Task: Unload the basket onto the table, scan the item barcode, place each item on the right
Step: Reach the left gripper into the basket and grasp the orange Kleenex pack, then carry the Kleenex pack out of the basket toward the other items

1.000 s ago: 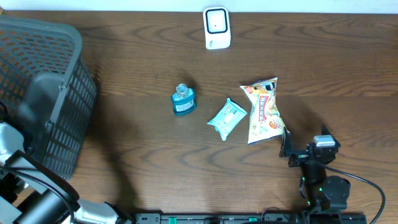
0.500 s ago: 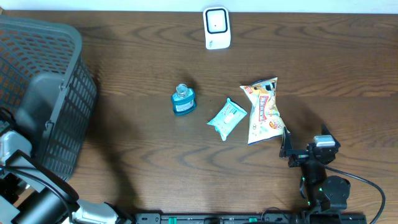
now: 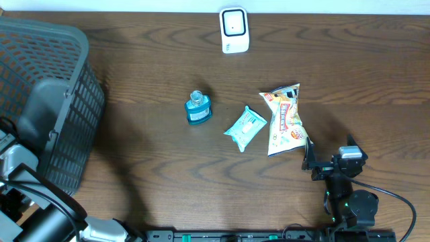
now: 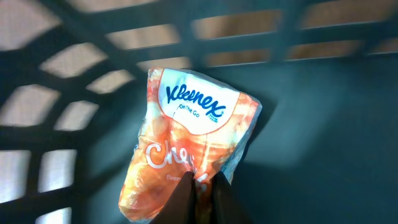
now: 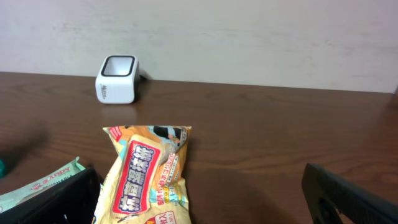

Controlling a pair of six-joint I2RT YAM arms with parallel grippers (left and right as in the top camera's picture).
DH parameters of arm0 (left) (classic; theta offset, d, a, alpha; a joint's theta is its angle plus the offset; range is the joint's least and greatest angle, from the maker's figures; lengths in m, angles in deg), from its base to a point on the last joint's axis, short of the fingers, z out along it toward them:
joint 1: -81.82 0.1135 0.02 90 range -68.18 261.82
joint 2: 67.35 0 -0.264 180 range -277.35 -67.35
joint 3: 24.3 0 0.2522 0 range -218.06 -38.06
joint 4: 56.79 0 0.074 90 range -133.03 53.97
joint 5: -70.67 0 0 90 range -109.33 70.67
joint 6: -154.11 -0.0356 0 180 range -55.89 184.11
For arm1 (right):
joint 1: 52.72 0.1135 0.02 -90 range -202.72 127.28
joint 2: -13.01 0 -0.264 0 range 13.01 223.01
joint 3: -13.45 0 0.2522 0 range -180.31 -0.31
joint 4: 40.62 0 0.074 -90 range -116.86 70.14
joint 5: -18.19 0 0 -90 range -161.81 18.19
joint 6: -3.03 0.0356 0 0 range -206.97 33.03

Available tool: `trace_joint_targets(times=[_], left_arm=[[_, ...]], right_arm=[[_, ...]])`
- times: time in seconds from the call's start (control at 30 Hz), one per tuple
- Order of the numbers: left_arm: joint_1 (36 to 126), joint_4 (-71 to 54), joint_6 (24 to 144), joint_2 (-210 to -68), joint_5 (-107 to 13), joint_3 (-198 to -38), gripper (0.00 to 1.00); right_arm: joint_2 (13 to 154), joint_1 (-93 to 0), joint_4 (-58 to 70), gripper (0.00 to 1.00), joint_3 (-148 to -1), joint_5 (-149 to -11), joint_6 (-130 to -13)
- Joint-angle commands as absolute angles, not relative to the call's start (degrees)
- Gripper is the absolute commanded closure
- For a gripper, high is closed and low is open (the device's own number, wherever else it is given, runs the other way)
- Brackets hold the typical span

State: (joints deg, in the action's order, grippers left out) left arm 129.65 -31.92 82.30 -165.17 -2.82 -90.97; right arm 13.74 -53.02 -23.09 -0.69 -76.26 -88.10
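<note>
Left wrist: left end effector [image 4: 205, 194] clenched on crinkled orange-white Kleenex pack [image 4: 186, 143]; right end effector [image 5: 202, 199] released.

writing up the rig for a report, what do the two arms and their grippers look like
The right arm is mostly black, the left mostly white and grey with black parts. The right arm carries a grey block near its wrist, small green lights and a thin black cable. The left arm shows a pale grey wrist block. The right gripper and left gripper have plain black jaws.
</note>
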Motion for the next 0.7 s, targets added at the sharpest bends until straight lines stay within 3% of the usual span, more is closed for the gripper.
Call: trace_joint_targets(times=[0.0, 0.3, 0.67], left_arm=[[126.09, -32.05, 83.44, -166.24, -14.88, -91.06, 0.93], [119.33, -32.22, 83.42, -162.13, -14.84, -93.61, 0.93], [118.96, -32.88, 83.46, -139.82, -14.86, -98.20, 0.93]], right_arm=[[13.65, -52.63, -22.91, 0.01, -0.62, -76.21, -88.34], [13.65, -52.63, -22.91, 0.01, -0.62, -76.21, -88.34], [13.65, -52.65, -22.91, 0.01, -0.62, -76.21, -88.34]])
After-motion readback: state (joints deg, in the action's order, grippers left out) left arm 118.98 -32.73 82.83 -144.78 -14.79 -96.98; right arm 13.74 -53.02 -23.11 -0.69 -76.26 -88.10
